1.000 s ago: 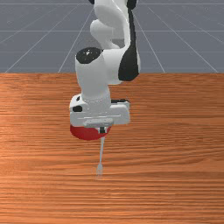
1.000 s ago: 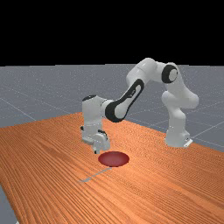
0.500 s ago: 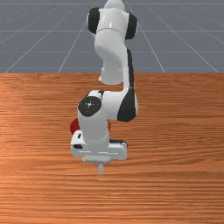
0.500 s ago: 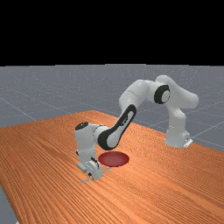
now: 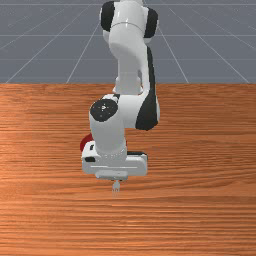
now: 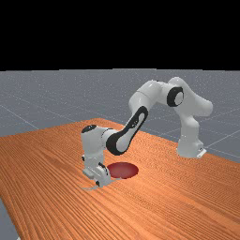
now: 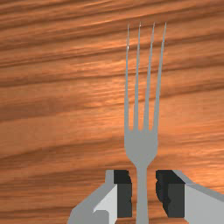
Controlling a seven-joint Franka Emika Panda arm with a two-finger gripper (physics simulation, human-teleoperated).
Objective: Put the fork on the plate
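In the far view my arm (image 6: 136, 119) reaches across toward that view's left and bends down at its end, and my hand (image 6: 101, 183) hangs low over the wooden bench (image 6: 168, 201), pointing downward. I have hold of the fork (image 6: 89, 188) there: its tined end sticks out past me to the far view's left, and its handle runs out on the other side, toward the red plate (image 6: 124, 170). The plate lies on the bench just beside me, and the fork isn't on it yet; how high the fork sits above the wood I can't tell. In the front view I see the white housing of my hand from above, with the fork's tines poking out below it, toward the camera. A red sliver of the plate shows at the front view's left of my arm, which covers most of the rest. In the wrist view my fingers (image 7: 124, 192), dark at the pads, stand partly apart, one on either side of the fork's neck, just behind the broad part of its head. Wood grain shows in the narrow strips beside the neck, so just where the pads meet the metal I can't make out. The four tines stretch away from me, and the handle runs back between the fingers.
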